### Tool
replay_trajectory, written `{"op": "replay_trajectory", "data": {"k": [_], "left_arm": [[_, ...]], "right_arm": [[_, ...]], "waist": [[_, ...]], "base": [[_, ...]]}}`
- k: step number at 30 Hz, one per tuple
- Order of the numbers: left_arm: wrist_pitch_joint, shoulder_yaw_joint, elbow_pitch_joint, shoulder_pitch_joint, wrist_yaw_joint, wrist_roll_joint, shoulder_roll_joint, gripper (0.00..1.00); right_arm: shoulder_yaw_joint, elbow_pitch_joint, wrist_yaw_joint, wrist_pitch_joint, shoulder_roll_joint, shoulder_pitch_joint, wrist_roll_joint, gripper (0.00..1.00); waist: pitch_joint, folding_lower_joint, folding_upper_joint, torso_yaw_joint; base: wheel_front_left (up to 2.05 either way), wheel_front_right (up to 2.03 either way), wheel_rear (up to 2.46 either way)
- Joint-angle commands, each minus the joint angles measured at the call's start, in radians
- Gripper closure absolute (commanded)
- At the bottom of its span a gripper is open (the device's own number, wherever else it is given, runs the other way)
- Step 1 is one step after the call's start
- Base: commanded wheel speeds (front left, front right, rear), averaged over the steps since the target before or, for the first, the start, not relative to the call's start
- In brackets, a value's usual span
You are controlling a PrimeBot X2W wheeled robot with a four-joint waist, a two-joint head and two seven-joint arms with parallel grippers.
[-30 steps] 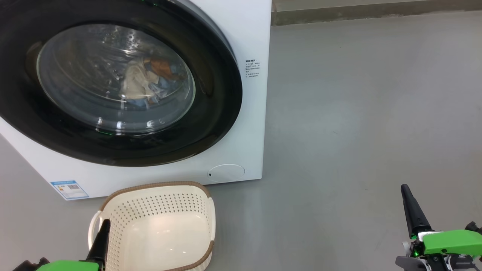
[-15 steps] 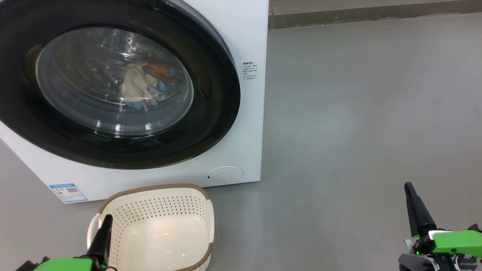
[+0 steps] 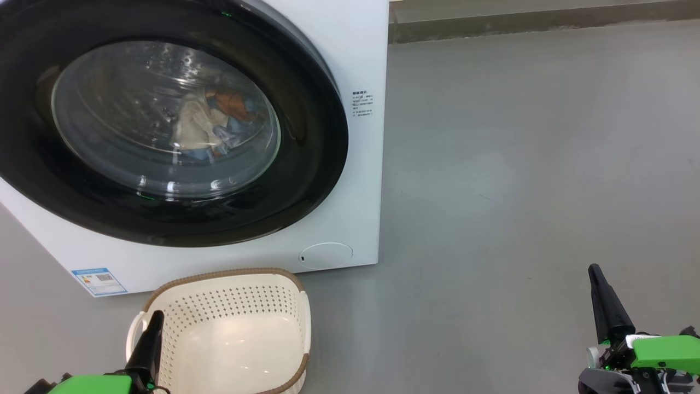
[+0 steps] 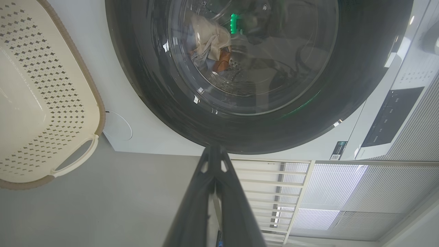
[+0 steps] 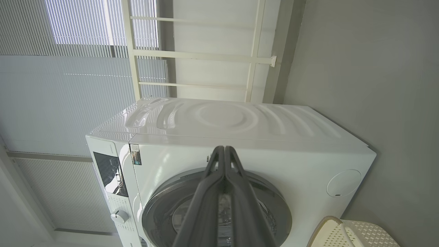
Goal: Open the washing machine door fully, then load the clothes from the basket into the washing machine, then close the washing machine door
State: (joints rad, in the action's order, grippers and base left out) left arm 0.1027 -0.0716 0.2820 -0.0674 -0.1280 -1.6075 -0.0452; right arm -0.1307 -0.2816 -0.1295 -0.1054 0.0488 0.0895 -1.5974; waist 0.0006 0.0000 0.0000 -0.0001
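The washing machine fills the upper left of the head view, and its door, black-rimmed with a clear glass bowl, lies flush against the front. Behind the glass the clothes rest in the drum as a cream, orange and blue heap; the left wrist view shows the clothes too. The cream basket stands on the floor before the machine with nothing in it. My left gripper is shut at the basket's left handle, holding nothing. Far right, my right gripper is shut over bare floor.
Grey floor stretches to the right of the machine up to a wall base. A white railing and ribbed blinds stand behind the machine. A round white flap sits low on the machine's front.
The whole head view has shifted slightly, so the camera moved. Both grippers stay shut in nearly the same places, and the door stays closed.
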Motion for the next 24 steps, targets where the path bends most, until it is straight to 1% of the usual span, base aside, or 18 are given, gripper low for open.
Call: {"op": "replay_trajectory", "data": {"k": [1,24], "left_arm": [[0.004,-0.035,-0.030,-0.047,-0.003,-0.007,-0.012,1.00],[0.006,-0.036,-0.031,-0.047,-0.003,-0.006,-0.011,1.00]], "right_arm": [[0.018,0.032,-0.001,-0.007,0.003,0.025,-0.012,1.00],[0.017,0.032,-0.001,-0.007,0.003,0.025,-0.012,1.00]], "waist": [[0.000,0.0000,0.0000,0.000],[0.000,0.0000,0.0000,0.000]], "base": [[0.00,0.00,0.00],[0.00,0.00,0.00]]}}
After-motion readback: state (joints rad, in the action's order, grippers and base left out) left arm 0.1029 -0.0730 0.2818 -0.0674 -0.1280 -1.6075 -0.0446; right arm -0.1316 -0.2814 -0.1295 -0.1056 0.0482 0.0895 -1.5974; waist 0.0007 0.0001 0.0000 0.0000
